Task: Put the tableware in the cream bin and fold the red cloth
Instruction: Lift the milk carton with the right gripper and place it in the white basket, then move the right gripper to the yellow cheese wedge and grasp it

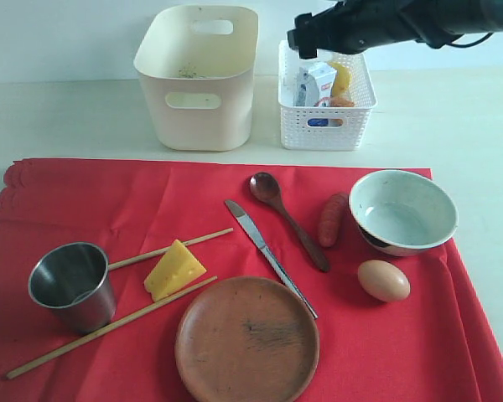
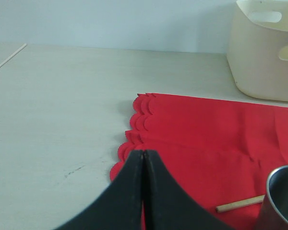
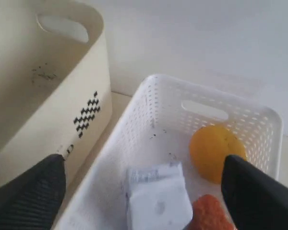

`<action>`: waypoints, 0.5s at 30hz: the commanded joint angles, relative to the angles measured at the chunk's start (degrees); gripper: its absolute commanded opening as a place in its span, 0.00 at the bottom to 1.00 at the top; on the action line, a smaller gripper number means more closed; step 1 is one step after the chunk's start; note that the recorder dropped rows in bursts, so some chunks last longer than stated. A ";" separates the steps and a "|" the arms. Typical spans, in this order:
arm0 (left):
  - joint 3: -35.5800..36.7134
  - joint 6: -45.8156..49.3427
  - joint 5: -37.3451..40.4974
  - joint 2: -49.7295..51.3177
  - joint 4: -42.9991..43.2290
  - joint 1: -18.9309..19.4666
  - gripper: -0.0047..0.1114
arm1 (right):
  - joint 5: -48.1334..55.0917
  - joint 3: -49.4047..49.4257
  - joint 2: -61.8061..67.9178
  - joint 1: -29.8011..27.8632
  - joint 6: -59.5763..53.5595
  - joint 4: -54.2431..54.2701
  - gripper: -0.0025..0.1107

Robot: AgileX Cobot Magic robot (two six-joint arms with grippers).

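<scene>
I am looking over a pale tabletop (image 1: 67,117) against a plain light wall, with the red cloth (image 1: 151,201) lying spread flat across it. All the tableware is resting on the red cloth. The steel cup (image 1: 71,285) and the two chopsticks (image 1: 109,328) are lying toward its scalloped side, and the round brown plate (image 1: 247,339) is sitting at its near edge. The knife (image 1: 264,249) and the wooden spoon (image 1: 287,219) are lying around its middle, and the pale bowl (image 1: 402,209) is sitting on the side opposite the scallops. A cheese wedge (image 1: 174,270), a sausage (image 1: 333,218) and an egg (image 1: 383,280) are lying on the red cloth too.

The cream bin (image 1: 199,84) is standing upright just beyond the red cloth's far edge, and a white basket (image 1: 327,130) is sitting beyond that same edge. My right hand (image 3: 143,167) is hovering over the white basket, fingers spread wide and released, with a milk carton (image 1: 317,84) and a yellow fruit (image 1: 342,77) lying below it. My left hand (image 2: 143,155) is hanging clenched above the red cloth's scalloped edge, fingertips pressed together. It is not touching the fabric.
</scene>
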 commanded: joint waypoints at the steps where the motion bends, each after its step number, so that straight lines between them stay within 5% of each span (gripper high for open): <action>1: 0.17 0.01 -0.39 -0.35 -0.07 -0.40 0.04 | 5.65 -0.35 -6.77 0.07 -0.17 -0.01 0.76; 6: 0.17 0.01 -0.39 -0.35 -0.07 -0.40 0.04 | 13.35 -0.35 -14.60 0.07 -0.17 -0.22 0.76; 15: 0.17 0.01 -0.39 -0.35 -0.07 -0.40 0.04 | 44.06 -0.35 -17.57 0.21 -5.31 -0.40 0.76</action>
